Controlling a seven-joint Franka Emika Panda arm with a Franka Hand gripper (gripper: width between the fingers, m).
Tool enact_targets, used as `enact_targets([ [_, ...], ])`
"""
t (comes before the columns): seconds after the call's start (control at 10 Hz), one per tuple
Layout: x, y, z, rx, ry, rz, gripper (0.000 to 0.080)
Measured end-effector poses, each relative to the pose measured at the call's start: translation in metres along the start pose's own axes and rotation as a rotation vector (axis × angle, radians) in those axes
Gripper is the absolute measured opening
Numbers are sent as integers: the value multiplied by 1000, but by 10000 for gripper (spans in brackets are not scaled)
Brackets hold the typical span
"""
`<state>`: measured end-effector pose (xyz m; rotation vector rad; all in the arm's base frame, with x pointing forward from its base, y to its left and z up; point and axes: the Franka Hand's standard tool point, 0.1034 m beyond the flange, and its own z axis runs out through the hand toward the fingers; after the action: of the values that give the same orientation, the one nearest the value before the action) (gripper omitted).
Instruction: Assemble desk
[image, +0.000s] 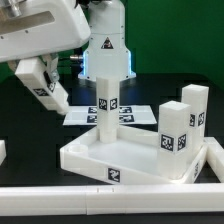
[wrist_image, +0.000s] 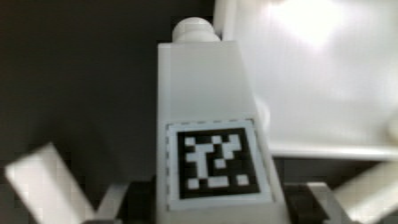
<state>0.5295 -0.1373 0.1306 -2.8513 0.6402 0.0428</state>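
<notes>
Desk, part-built. Tabletop panel (image: 88, 158), white, raised rim: centre of the exterior view, near edge against the border rail (image: 60, 194). Upright leg (image: 107, 92): stands at the panel's far side, twelve o'clock of it; its foot is visible. Two more legs (image: 173, 128): upright, three o'clock of the panel. Gripper (image: 38, 76): ten o'clock, clear of the panel, clamped on a tilted held leg (image: 47, 92) (wrist_image: 210, 110); the wrist view is blurred and its fingers (wrist_image: 118, 203) are cut off. Marker board (image: 82, 117): partly hidden behind the upright leg.
</notes>
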Motion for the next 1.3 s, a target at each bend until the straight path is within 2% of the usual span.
enact_targets([
  [0.1, -4, 3, 3, -11, 29, 1, 286],
  [0.2, 5, 3, 2, -39, 127, -2, 287],
  [0.3, 7, -10, 8, -67, 218, -13, 287],
  [0.4, 10, -29, 6, -80, 319, -23, 287],
  [0.5, 6, -50, 6, -92, 429, -28, 287],
  [0.6, -4, -60, 14, -101, 456, -48, 287],
  [0.8, 2, -50, 9, -144, 617, -75, 287],
  [0.9, 1, -50, 12, -150, 630, -83, 287],
  [1.3, -2, -61, 18, -141, 615, -98, 287],
])
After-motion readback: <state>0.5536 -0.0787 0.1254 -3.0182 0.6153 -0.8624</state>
